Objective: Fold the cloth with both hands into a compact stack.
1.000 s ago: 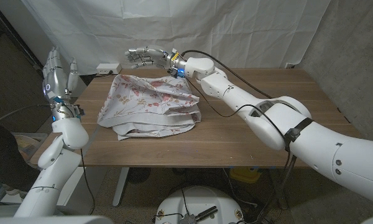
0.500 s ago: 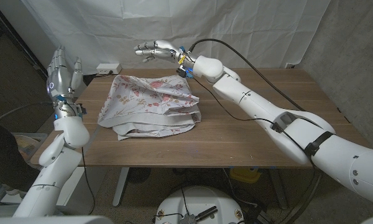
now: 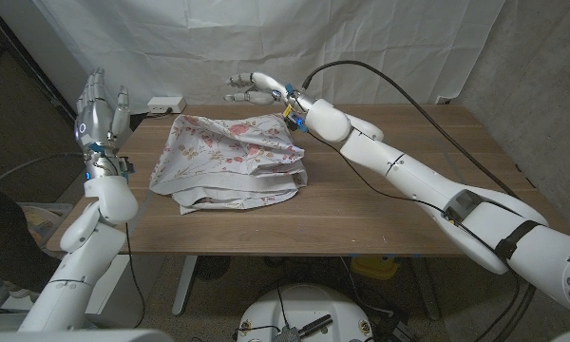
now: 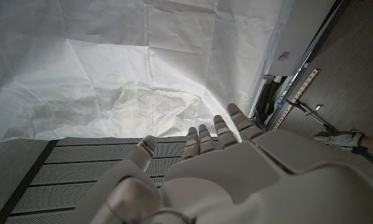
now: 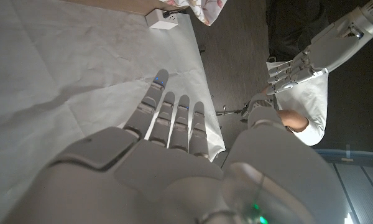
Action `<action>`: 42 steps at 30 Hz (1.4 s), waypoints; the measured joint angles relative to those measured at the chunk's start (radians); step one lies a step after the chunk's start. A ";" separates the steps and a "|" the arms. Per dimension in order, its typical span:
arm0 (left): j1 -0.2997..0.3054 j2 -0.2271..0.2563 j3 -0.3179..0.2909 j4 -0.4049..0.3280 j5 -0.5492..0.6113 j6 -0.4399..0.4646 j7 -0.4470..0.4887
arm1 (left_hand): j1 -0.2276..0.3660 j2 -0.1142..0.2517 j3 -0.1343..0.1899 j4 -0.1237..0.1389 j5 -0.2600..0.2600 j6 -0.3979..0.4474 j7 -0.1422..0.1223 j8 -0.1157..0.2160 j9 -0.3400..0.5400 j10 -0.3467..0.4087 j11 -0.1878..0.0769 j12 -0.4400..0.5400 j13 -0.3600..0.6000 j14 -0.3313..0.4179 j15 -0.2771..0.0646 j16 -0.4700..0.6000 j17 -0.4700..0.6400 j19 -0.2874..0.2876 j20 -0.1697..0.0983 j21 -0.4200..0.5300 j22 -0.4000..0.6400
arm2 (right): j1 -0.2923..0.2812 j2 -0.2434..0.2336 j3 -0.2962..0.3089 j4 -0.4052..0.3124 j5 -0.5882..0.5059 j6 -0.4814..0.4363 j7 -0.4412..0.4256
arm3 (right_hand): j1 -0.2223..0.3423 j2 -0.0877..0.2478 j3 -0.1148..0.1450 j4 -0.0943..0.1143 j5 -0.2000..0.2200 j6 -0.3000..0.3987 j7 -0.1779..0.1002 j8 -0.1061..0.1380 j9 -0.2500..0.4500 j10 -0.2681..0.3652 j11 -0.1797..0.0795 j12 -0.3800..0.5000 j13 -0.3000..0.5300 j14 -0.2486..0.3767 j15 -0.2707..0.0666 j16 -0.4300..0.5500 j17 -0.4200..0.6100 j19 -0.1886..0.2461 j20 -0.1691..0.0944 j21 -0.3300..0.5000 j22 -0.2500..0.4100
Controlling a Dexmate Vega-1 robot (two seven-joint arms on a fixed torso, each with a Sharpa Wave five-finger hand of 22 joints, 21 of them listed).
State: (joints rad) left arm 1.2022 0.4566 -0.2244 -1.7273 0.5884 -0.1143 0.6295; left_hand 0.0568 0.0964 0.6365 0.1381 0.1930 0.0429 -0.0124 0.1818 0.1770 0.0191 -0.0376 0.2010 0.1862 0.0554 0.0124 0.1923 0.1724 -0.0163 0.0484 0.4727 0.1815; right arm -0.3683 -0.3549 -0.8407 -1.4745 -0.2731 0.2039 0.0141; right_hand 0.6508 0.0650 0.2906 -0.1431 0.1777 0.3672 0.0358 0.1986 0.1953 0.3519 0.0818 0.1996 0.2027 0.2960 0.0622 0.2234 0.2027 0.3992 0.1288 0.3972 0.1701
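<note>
The cloth [image 3: 230, 157] lies crumpled in a loose heap on the left half of the counter [image 3: 389, 204], not yet a compact stack. Both hands are raised clear of it, holding nothing: the left hand [image 3: 97, 103] stands upright off the counter's left edge, fingers apart; the right hand [image 3: 252, 88] hovers beyond the far edge, fingers loosely spread. To proceed, lower the right hand alone to the cloth's right far edge, grip, and fold over evenly. Compared with a second ago, the right hand has moved rightward and lower; the cloth is unchanged.
</note>
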 measured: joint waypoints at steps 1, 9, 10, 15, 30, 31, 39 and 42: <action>0.000 0.000 0.000 0.000 0.000 0.000 -0.001 | 0.000 0.000 0.000 0.000 0.000 0.000 0.000 0.000 0.000 0.000 0.000 0.000 0.000 0.000 0.000 0.000 0.000 0.000 0.000 -0.004 0.000 | -0.011 -0.015 -0.001 -0.025 0.000 0.000 0.000 | -0.003 -0.003 -0.003 0.003 0.000 0.000 0.000 0.000 0.002 0.000 0.000 0.000 0.000 0.000 0.000 0.000 0.000 0.000 0.000 0.000 0.000; -0.006 0.007 0.007 -0.002 0.001 0.000 -0.011 | 0.000 0.000 0.000 0.000 0.000 0.000 0.000 0.000 0.000 0.000 0.000 0.000 0.000 0.000 0.000 0.000 0.000 0.000 0.000 -0.005 0.003 | -0.094 -0.112 -0.004 -0.202 -0.165 -0.151 -0.075 | -0.037 -0.025 -0.025 0.019 0.000 0.000 0.000 0.000 0.003 0.006 -0.006 0.001 0.001 0.004 -0.004 0.000 0.005 0.000 0.000 -0.006 0.000; -0.008 0.009 0.008 -0.002 0.001 -0.001 -0.012 | 0.000 0.000 0.000 0.000 0.000 0.000 0.000 0.000 0.000 0.000 0.000 0.000 0.000 0.000 0.000 0.000 0.000 0.000 0.000 -0.005 0.003 | -0.102 -0.121 -0.005 -0.219 -0.184 -0.170 -0.081 | -0.045 -0.027 -0.027 0.022 0.000 0.001 0.000 0.000 0.003 0.010 -0.009 0.004 0.003 0.010 -0.010 0.000 0.005 0.000 0.000 -0.006 0.000; -0.011 0.013 0.011 0.003 -0.001 -0.007 -0.017 | 0.008 -0.008 0.000 0.000 0.000 0.004 -0.004 0.000 0.000 0.000 0.000 0.000 0.000 0.004 -0.004 0.000 0.000 0.000 0.000 -0.005 0.003 | -0.151 -0.165 -0.012 -0.307 -0.287 -0.257 -0.107 | -0.044 -0.027 -0.031 0.020 0.008 0.015 -0.007 0.005 0.003 0.022 -0.015 0.008 0.005 0.037 -0.036 0.007 0.005 0.004 -0.004 -0.006 0.000; -0.011 0.026 0.011 0.001 -0.003 -0.019 -0.032 | 0.007 -0.007 0.003 0.003 0.000 0.004 -0.004 0.000 0.000 0.000 0.000 0.000 0.000 0.004 -0.004 -0.004 0.000 0.005 0.005 -0.005 0.003 | -0.236 -0.220 -0.035 -0.421 -0.524 -0.489 -0.095 | -0.040 -0.023 -0.030 0.013 0.012 0.021 -0.012 0.005 0.003 0.036 -0.018 0.008 0.005 0.051 -0.058 0.015 0.009 0.017 -0.005 -0.017 0.005; -0.011 0.027 0.011 0.000 -0.003 -0.020 -0.032 | -0.002 0.002 0.004 0.004 0.000 0.004 -0.004 0.000 0.000 0.000 0.000 0.000 0.000 0.004 -0.004 -0.004 0.000 0.005 0.006 -0.005 0.003 | -0.239 -0.221 -0.038 -0.426 -0.533 -0.502 -0.085 | -0.047 -0.030 -0.036 0.014 0.012 0.021 -0.012 0.005 0.003 0.036 -0.018 0.008 0.005 0.051 -0.058 0.015 0.009 0.017 -0.005 -0.019 0.005; -0.012 0.028 0.011 -0.001 -0.001 -0.020 -0.036 | -0.001 0.001 0.004 0.004 0.000 0.004 -0.004 0.000 0.000 0.000 0.000 0.000 0.000 0.004 -0.004 -0.004 0.000 0.005 0.005 -0.005 0.003 | -0.252 -0.225 -0.047 -0.453 -0.558 -0.571 -0.006 | -0.111 -0.063 -0.074 0.047 0.020 0.026 -0.007 0.005 0.003 0.038 -0.009 0.008 0.009 0.051 -0.058 0.021 0.018 0.017 -0.005 -0.028 0.005; -0.014 0.028 0.011 -0.001 0.000 -0.020 -0.037 | -0.001 0.001 0.004 0.004 0.000 0.004 -0.004 0.000 0.000 0.000 0.000 0.000 0.000 0.004 -0.004 -0.004 0.000 0.005 0.005 -0.005 0.003 | -0.252 -0.226 -0.051 -0.457 -0.562 -0.585 0.015 | -0.120 -0.066 -0.081 0.048 0.020 0.030 -0.003 0.007 0.002 0.038 -0.009 0.008 0.010 0.054 -0.060 0.021 0.021 0.017 -0.006 -0.031 0.005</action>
State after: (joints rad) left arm 1.1879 0.4850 -0.2138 -1.7281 0.5883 -0.1339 0.5929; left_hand 0.0555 0.0976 0.6405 0.1422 0.1930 0.0466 -0.0161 0.1818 0.1771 0.0190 -0.0375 0.2010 0.1862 0.0590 0.0088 0.1882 0.1726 -0.0109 0.0539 0.4681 0.1840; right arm -0.6205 -0.5811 -0.8914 -1.9319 -0.8350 -0.3811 0.0296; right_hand 0.5311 -0.0009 0.2096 -0.0949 0.1973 0.3971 0.0323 0.2060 0.1978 0.3896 0.0732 0.2076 0.2123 0.3503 0.0018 0.2443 0.2235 0.4158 0.1232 0.3659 0.1748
